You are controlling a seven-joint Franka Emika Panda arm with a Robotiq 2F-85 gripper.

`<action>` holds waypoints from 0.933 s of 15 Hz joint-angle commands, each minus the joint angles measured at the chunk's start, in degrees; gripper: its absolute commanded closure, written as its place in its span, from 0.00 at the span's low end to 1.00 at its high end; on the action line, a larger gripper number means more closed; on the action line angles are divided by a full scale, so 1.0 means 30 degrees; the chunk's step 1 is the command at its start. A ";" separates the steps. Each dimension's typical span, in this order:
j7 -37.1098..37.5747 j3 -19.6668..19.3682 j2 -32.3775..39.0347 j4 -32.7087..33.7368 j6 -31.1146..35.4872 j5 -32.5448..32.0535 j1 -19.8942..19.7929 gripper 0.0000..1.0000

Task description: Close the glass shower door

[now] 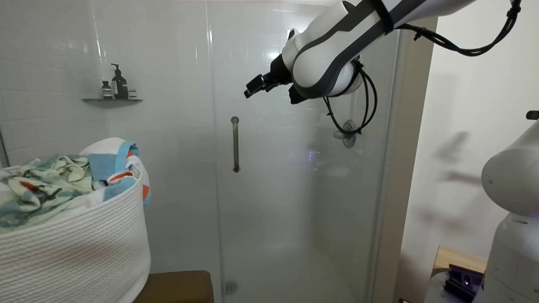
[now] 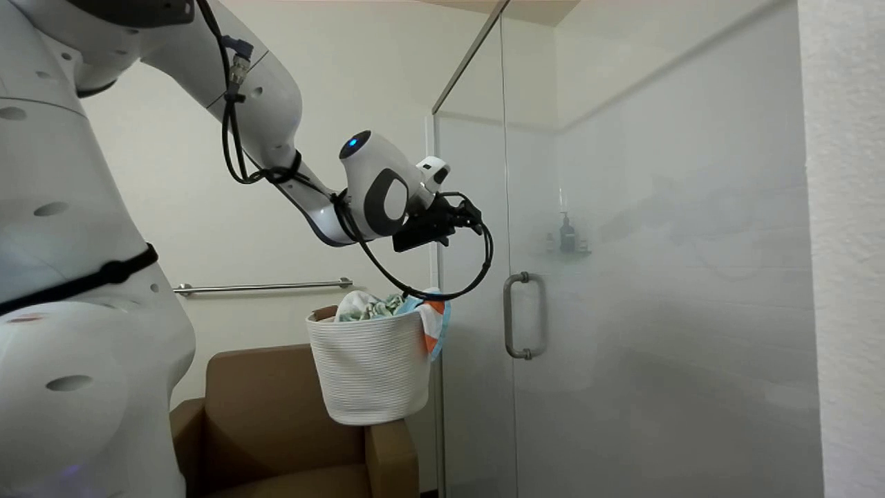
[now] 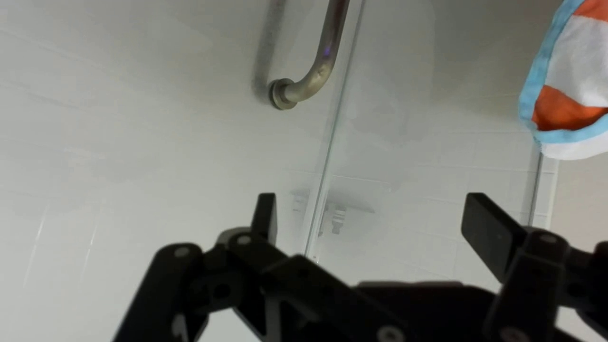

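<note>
White shower walls stand beyond the metal handle; a towel bar left of the handle shows only in an exterior view, and only the wrist view shows the fingers well apart. The glass shower door faces the fingers, its edge seen in the gap between them, and they hang higher than the handle, clear of it.

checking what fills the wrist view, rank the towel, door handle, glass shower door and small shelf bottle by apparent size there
1. glass shower door
2. towel
3. door handle
4. small shelf bottle
The first three are cut off; ranked as visible.
</note>
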 commanded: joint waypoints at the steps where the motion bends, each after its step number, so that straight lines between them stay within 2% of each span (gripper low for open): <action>1: 0.0642 0.1234 -0.0829 -0.0595 0.0368 0.0492 -0.1196 0.00; 9: 0.1101 0.2926 -0.1424 -0.0494 0.0018 0.0870 -0.2809 0.00; 14: 0.1449 0.2826 -0.1601 -0.0398 -0.1829 0.0969 -0.2417 0.00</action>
